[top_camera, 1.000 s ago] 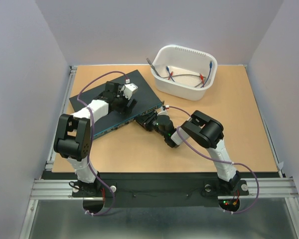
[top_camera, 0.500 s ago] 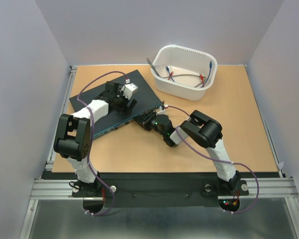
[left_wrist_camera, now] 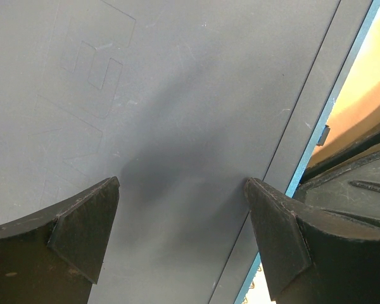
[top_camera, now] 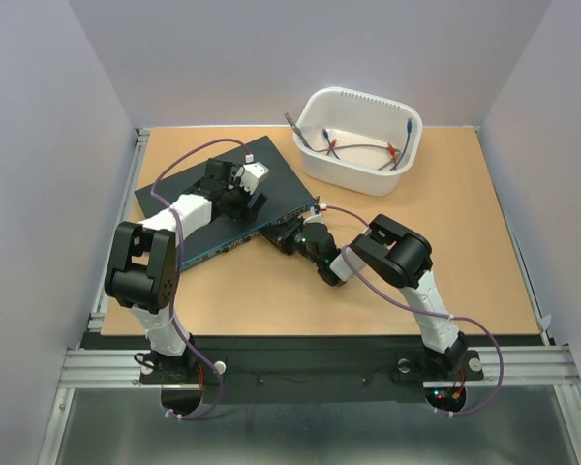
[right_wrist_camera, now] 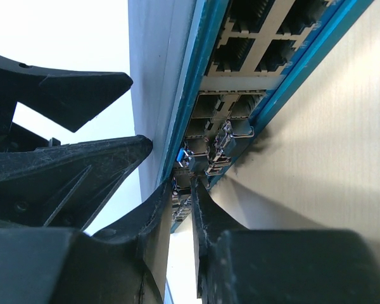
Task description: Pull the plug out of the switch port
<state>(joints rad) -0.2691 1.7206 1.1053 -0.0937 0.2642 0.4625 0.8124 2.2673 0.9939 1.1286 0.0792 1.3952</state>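
The switch (top_camera: 276, 170) lies flat at the table's back left, its blue port edge facing the near right. My left gripper (top_camera: 234, 199) is open and rests tips-down on the switch's grey top (left_wrist_camera: 177, 95), its fingers (left_wrist_camera: 82, 221) spread wide with nothing between them. My right gripper (top_camera: 289, 235) is at the port edge. In the right wrist view the port row (right_wrist_camera: 253, 38) fills the top, and my right gripper (right_wrist_camera: 185, 185) is closed to a narrow gap on a small plug (right_wrist_camera: 189, 166) with a blue latch, seated in a port.
A white tub (top_camera: 361, 131) holding several loose cables stands at the back right, close to the switch's far corner. The brown table (top_camera: 436, 203) is walled on three sides. Purple arm cables loop over both arms.
My right arm has shifted slightly toward the switch's port edge since a second ago. The left arm and the switch have not moved.
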